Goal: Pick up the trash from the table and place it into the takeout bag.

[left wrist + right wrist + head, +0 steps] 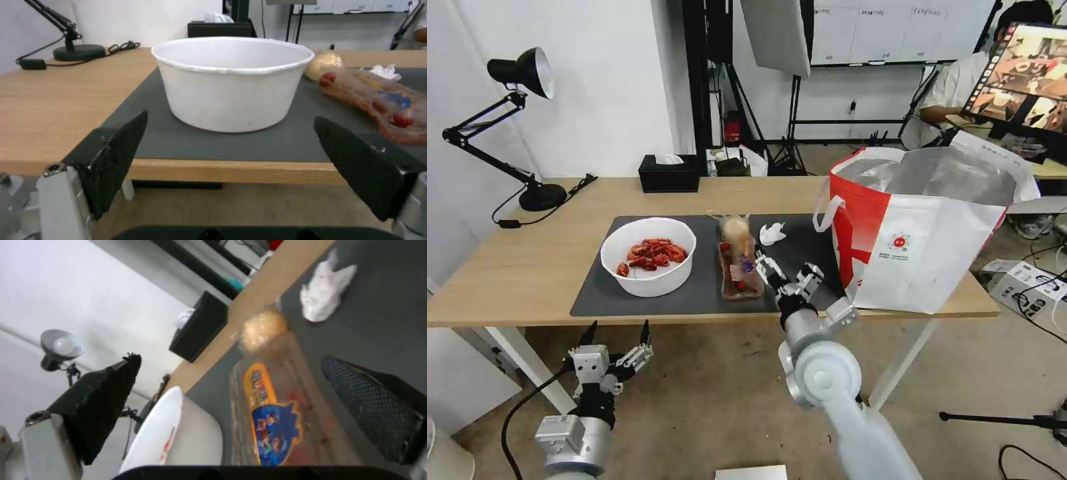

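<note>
Head view: desk (527, 267) carries a dark grey mat (700, 293). On the mat, left to right: white bowl (648, 256) with red crayfish shells, clear plastic tray (739, 270) of food scraps with the small beige knotted bag (735, 229) at its far end, crumpled tissue (772, 233) beyond and to the right of the tray. Takeout bag (917, 230) stands open at the right end of the desk, foil lining showing, loop handle hanging toward the mat.

Right gripper (790, 272) is over the near edge of the mat, just right of the tray's near end and left of the bag; fingers spread, nothing held. Right wrist view: tray (285, 413) lies between the two finger pads (373, 406), labelled side up, knotted bag (262, 327) and tissue (327, 295) farther along; contact cannot be judged.

Left gripper (617, 333) is below the desk's front edge, in front of the bowl, fingers spread and empty. Left wrist view: bowl (231, 83) sits centred beyond the gap between the pads (118, 156), well apart from them; tray (382, 100) to one side.

Black tissue box (669, 173) and desk lamp (520, 127) stand at the far side.
</note>
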{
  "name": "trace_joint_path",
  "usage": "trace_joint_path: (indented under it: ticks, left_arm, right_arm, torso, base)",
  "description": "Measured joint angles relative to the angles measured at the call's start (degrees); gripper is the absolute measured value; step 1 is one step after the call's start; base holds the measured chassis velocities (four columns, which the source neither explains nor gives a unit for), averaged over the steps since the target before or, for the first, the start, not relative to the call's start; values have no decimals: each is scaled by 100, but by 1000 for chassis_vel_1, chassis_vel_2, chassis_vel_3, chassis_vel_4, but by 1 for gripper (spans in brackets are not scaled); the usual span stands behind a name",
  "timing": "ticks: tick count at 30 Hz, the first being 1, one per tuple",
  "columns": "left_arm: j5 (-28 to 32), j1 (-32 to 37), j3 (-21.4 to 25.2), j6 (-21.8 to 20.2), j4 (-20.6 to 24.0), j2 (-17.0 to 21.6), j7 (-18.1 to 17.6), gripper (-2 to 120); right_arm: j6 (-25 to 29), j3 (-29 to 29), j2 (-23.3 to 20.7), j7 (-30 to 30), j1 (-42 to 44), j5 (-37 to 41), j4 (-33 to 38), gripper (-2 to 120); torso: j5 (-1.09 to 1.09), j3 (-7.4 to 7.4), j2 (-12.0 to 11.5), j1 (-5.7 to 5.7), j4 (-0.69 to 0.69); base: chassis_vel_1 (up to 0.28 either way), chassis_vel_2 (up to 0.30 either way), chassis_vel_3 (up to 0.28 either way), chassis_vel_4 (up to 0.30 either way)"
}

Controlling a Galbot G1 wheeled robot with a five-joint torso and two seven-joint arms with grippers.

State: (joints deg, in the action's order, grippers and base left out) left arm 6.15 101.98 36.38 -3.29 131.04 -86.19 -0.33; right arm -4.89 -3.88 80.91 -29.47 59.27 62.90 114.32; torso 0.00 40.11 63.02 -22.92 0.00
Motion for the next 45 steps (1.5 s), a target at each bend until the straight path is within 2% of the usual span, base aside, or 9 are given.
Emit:
trace_joint_path:
  ticks: [9,16,18,21,25,31,32,39,45]
  left_arm:
    - [29,46,59,1,79,25,-1,100]
    - [98,52,114,1,106,125,-9,100]
    - [106,61,120,1,114,136,-13,100]
    - [107,77,120,1,115,136,-14,100]
    - [107,92,114,1,115,130,-14,100]
    - [107,83,101,1,114,117,-14,100]
    - [107,83,101,1,114,117,-14,100]
    - [109,96,104,3,134,104,-13,100]
    - [110,83,79,9,128,100,-13,100]
  right_arm:
    - [-537,233,-327,81,-598,192,-133,100]
    - [-1299,703,-1056,912,-1630,-1020,-592,96]
    - [-1543,1032,-1404,1602,-2342,-1668,-997,85]
    - [-1688,1323,-1603,2156,-2862,-2093,-1436,75]
    - [-1740,1673,-1642,2679,-3348,-2347,-2111,60]
    - [-1739,1864,-1370,2931,-3522,-2404,-2895,39]
    - [-1739,1864,-1370,2931,-3522,-2404,-2895,39]
    - [-1724,1894,-1193,2951,-3368,-2455,-3230,8]
    - [-1730,1903,-1173,2955,-3282,-2440,-3299,0]
  torso:
    - [0,0,0,0,0]
    - [2,0,0,0,0]
    - [-1,0,0,0,1]
    - [-1,0,0,-1,1]
    - [0,0,0,0,0]
    - [1,0,0,0,1]
    - [1,0,0,0,1]
    - [0,0,0,0,0]
    - [0,0,1,0,0]
  base:
    - [0,0,0,0]
    - [0,0,0,0]
    - [0,0,0,0]
    - [0,0,0,0]
    - [0,0,0,0]
    - [0,0,0,0]
    - [0,0,0,0]
    - [0,0,0,0]
    - [0,0,0,0]
